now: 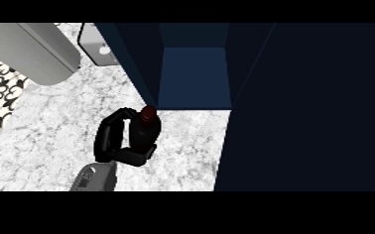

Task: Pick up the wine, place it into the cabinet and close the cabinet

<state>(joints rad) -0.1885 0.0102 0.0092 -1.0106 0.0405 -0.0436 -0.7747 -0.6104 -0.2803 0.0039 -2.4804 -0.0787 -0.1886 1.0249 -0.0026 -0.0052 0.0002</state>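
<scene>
The wine bottle (147, 124) is dark with a dark red top and stands upright just in front of the cabinet's opening, at its left corner. My left hand (110, 139) is shut on it from the left, with fingers curling over the far side and the thumb round the near side. Whether the bottle rests on the counter or is lifted, I cannot tell. The dark blue cabinet (194, 74) is open, showing a blue inner floor. Its right door (293, 109) swings out toward me and fills the right of the view. My right hand does not show.
A big grey rounded body (40, 54) lies at the upper left. A light grey box (93, 44) sits behind it, against the cabinet's left door (132, 59). A black-and-white patterned patch (9, 91) shows at the left edge. The marbled counter (51, 134) spreads left of the hand.
</scene>
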